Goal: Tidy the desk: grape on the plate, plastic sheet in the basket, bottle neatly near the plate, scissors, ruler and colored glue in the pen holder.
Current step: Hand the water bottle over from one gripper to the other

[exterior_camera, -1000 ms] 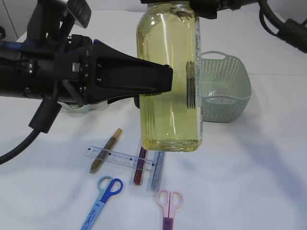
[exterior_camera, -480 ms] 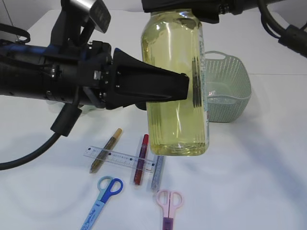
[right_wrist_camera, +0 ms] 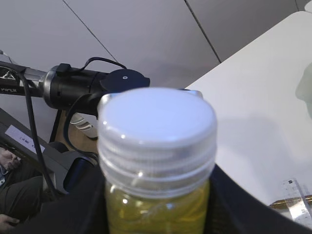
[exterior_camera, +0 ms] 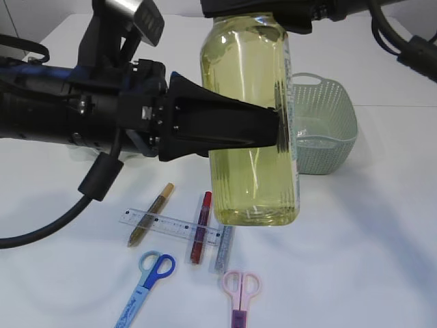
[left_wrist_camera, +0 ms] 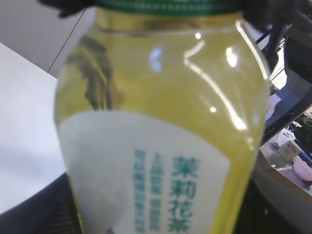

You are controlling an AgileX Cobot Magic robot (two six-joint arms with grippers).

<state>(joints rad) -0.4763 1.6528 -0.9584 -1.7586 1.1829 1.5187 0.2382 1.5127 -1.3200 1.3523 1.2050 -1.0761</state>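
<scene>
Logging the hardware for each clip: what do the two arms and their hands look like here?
The left arm is matte black and bulky, with a thick black cable looping beneath, a grey-and-black camera block on top and small white tags by the wrist. The left hand has long, black, wedge-shaped fingers. The right arm, mostly cropped, is black with ribbed black cable.

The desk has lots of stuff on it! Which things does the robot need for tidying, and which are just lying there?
Needed for tidying:
bottle, held up by the right gripper
basket
ruler
blue scissors
pink scissors
red glue stick
glitter glue stick

Just lying there:
gold pen, unless it is coloured glue too; I cannot tell.
</scene>
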